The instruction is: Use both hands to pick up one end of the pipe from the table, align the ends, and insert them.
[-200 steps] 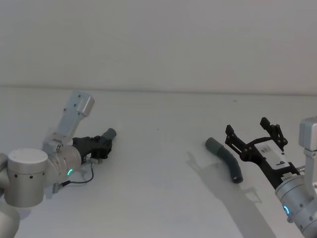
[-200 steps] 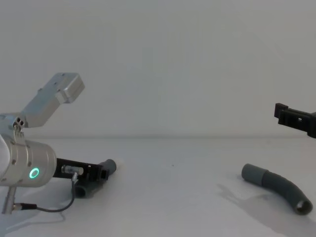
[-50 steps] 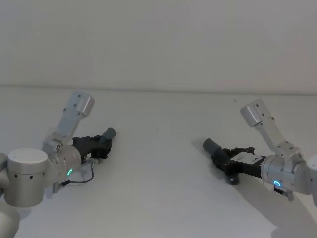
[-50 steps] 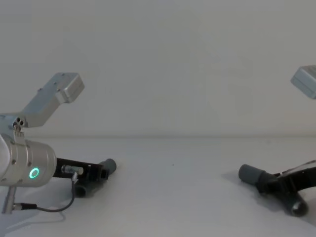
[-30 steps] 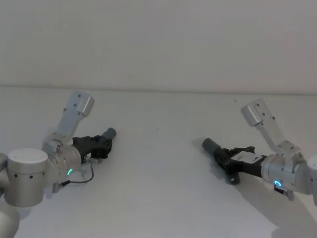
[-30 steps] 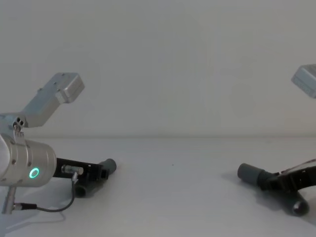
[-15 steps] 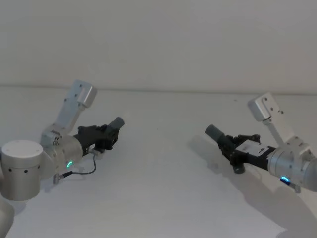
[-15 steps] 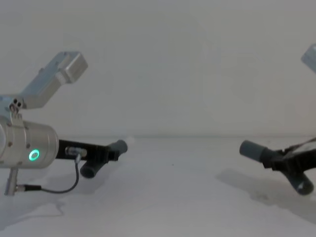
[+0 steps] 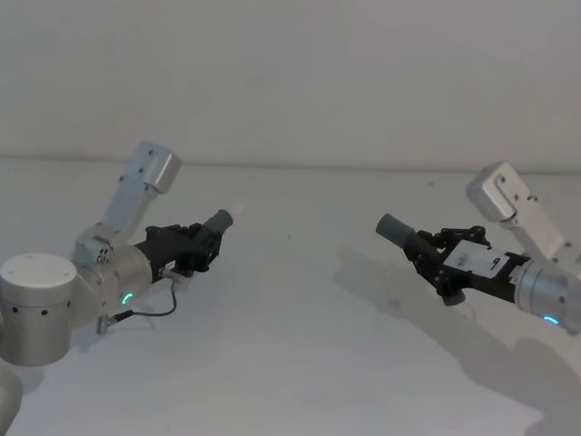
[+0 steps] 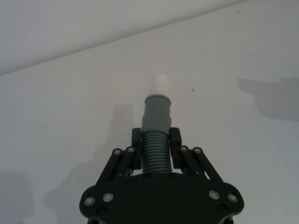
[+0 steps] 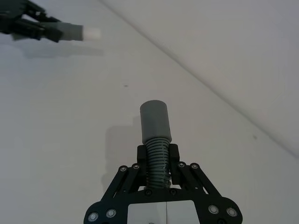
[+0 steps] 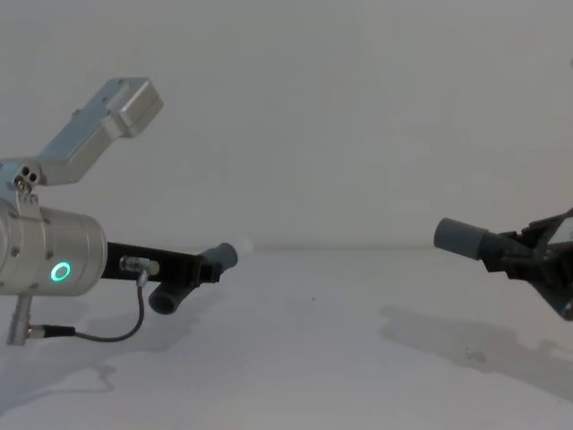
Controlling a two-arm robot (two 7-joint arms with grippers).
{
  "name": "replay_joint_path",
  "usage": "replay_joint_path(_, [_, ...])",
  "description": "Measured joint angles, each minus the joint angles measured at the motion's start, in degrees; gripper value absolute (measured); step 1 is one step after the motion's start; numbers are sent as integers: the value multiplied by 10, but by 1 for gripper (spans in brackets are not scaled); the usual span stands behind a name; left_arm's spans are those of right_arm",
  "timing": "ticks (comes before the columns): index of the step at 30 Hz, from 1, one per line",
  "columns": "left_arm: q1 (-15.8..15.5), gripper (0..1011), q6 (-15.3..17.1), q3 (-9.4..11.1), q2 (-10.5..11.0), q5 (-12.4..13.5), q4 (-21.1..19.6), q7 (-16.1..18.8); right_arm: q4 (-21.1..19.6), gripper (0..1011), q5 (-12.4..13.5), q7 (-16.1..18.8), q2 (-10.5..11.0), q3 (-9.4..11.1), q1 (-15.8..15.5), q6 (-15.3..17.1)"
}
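Observation:
My left gripper (image 9: 200, 245) is shut on one ribbed dark grey piece of the pipe (image 10: 155, 156), held above the table (image 9: 300, 354). That piece's grey cuff (image 10: 157, 112) ends in a narrow white tip (image 10: 160, 84) and points toward the middle. On the right side, my right gripper (image 9: 428, 259) is shut on the other pipe piece (image 11: 157, 161), also in the air. Its wider grey open sleeve (image 11: 155, 120) faces left toward the other end. In the chest view the two ends (image 12: 224, 255) (image 12: 461, 237) are far apart, at nearly the same height.
The white table runs back to a plain white wall (image 9: 290, 73). Shadows of both arms fall on the surface beneath them. A thin black cable (image 9: 145, 313) loops under the left wrist.
Both grippers have lifted their pipe pieces off the table, and the right piece's sleeve has come up level. Earlier still, the right gripper came down open and shut on its piece.

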Motion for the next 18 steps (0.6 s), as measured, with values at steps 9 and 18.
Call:
replay_joint_path(9, [-1,341,-16,17,22,18,-4,-26,-9,268,-10,60,45,-15,13,-57])
replay_joint_path(18, [-5,341,-63,36,50,37,-7,-75,-17,268,-14,117,83,-30,24,-108])
